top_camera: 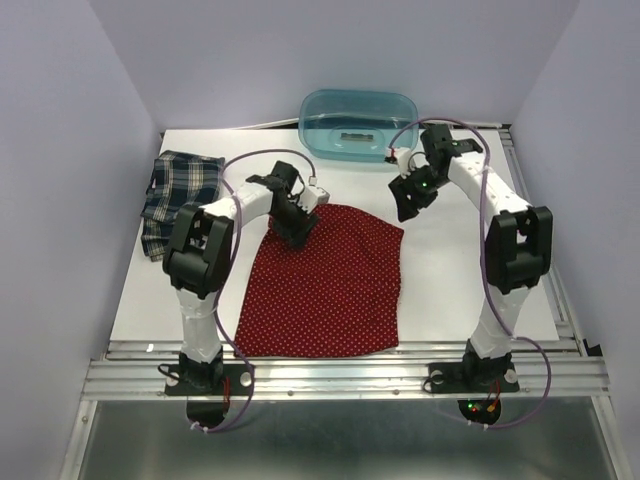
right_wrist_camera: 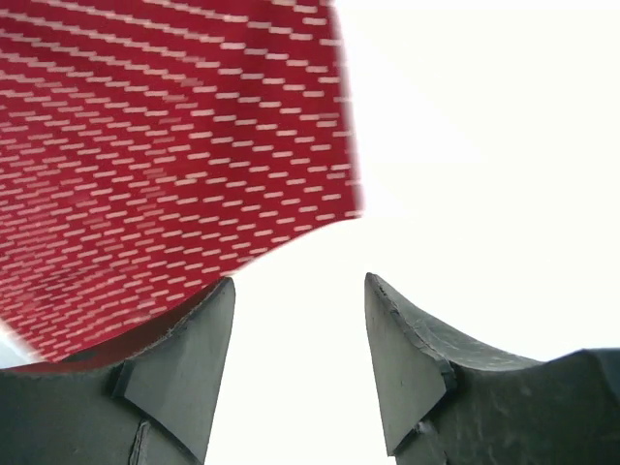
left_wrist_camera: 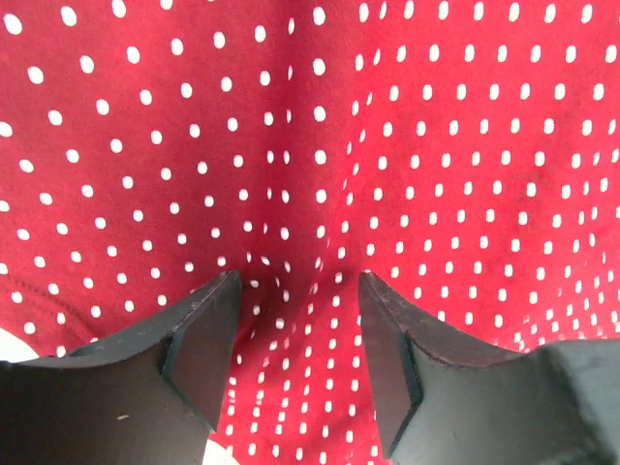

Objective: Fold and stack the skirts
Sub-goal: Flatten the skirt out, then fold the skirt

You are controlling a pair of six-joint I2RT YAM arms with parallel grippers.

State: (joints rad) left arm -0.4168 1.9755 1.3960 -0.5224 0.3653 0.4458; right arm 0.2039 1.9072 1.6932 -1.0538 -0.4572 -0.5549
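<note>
- Evidently only the plaid skirt is folded so far: the red skirt point(top_camera: 325, 285) is spread flat before the teal tub point(top_camera: 312, 125).
- The plaid skirt point(top_camera: 178, 195) lies folded left of the tub, unstacked.
- Both are held open: the left claw point(left_wrist_camera: 298, 281) at the red skirt's tub-side edge, the right claw point(right_wrist_camera: 300, 281) empty.

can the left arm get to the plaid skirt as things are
Probably yes. The plaid skirt lies uncovered at far left, beside that arm, with nothing between them. The left gripper is open over the red skirt, so it looks free to move.
</note>
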